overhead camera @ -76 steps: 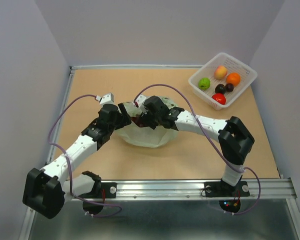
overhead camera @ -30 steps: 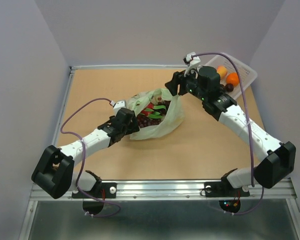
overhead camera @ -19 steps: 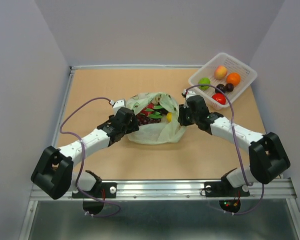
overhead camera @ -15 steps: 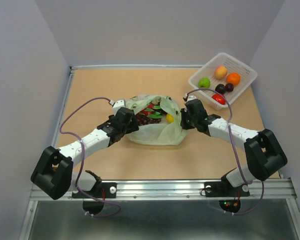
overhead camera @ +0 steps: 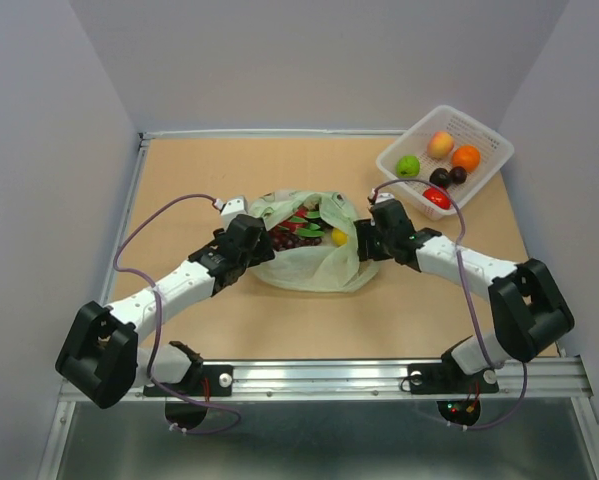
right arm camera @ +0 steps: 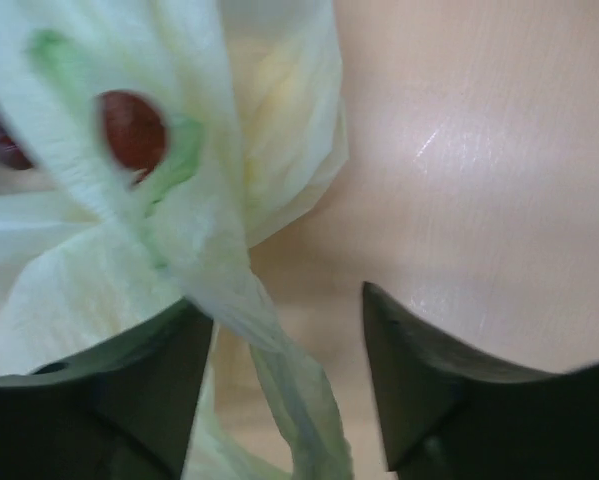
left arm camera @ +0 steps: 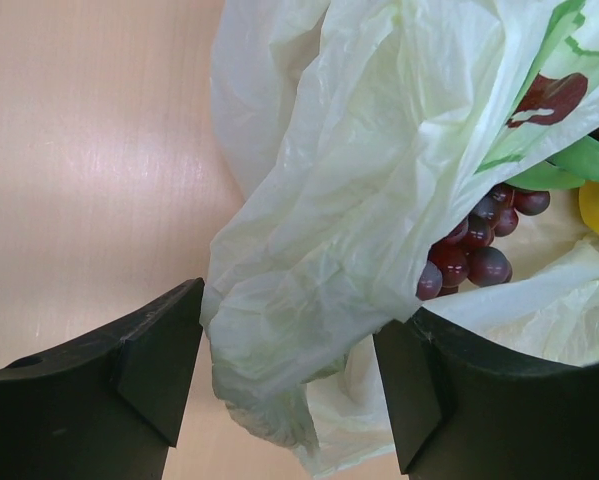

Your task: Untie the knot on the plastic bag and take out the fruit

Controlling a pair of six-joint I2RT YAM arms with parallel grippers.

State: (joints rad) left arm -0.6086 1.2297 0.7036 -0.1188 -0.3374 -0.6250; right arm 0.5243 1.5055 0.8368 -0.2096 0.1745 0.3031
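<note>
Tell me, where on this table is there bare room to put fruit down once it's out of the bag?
The table is bare along its back edge, left of the basket, and in the strip between the plastic bag and the front rail. The middle is crowded: left gripper and right gripper flank the bag.

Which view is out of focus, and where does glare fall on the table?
Right wrist: soft throughout, the plastic bag smeared close to the lens, with a bright glare streak on the table. Left wrist: sharp, bag creases and grapes crisp, only a faint sheen on the wood. Top external: evenly lit, in focus.
</note>
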